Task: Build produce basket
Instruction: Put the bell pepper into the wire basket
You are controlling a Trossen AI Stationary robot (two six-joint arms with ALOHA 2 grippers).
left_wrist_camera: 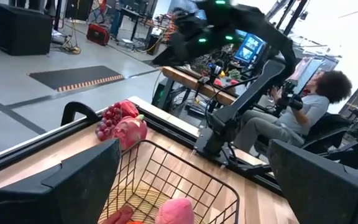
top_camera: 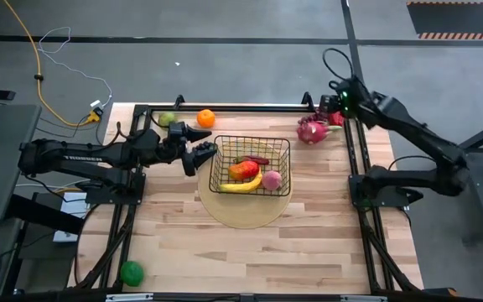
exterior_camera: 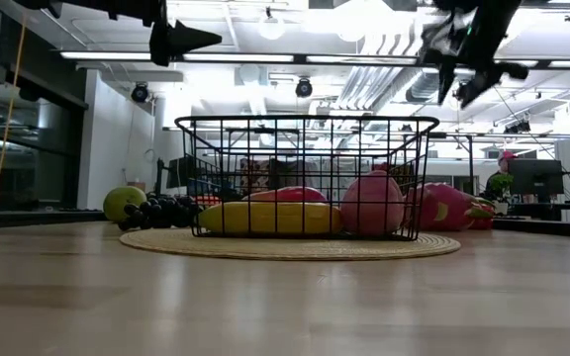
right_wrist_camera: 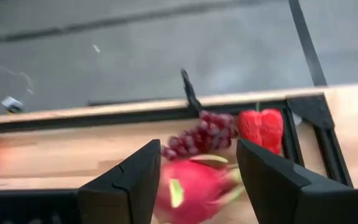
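Observation:
The black wire basket [top_camera: 250, 165] stands on a round pale woven mat and holds a yellow banana [top_camera: 241, 185], a red-orange mango [top_camera: 243, 169] and a peach [top_camera: 272, 179]. My left gripper [top_camera: 208, 141] is open and empty, raised beside the basket's left side [exterior_camera: 181, 40]. Dark purple grapes [exterior_camera: 161, 211] lie on the table below it. My right gripper [right_wrist_camera: 197, 168] is open, high over the pink dragon fruit [top_camera: 311, 130] at the far right. In the right wrist view its fingers frame the dragon fruit [right_wrist_camera: 194, 186] without touching it. Red grapes [right_wrist_camera: 201, 137] lie just beyond it.
An orange [top_camera: 205, 118] and a green pear [top_camera: 167, 119] lie by the far edge, and a green ball [top_camera: 131, 272] lies at the near left corner. A red fruit [right_wrist_camera: 261, 127] rests beside the red grapes. A black frame rims the table. A person sits beyond the right side [left_wrist_camera: 303, 112].

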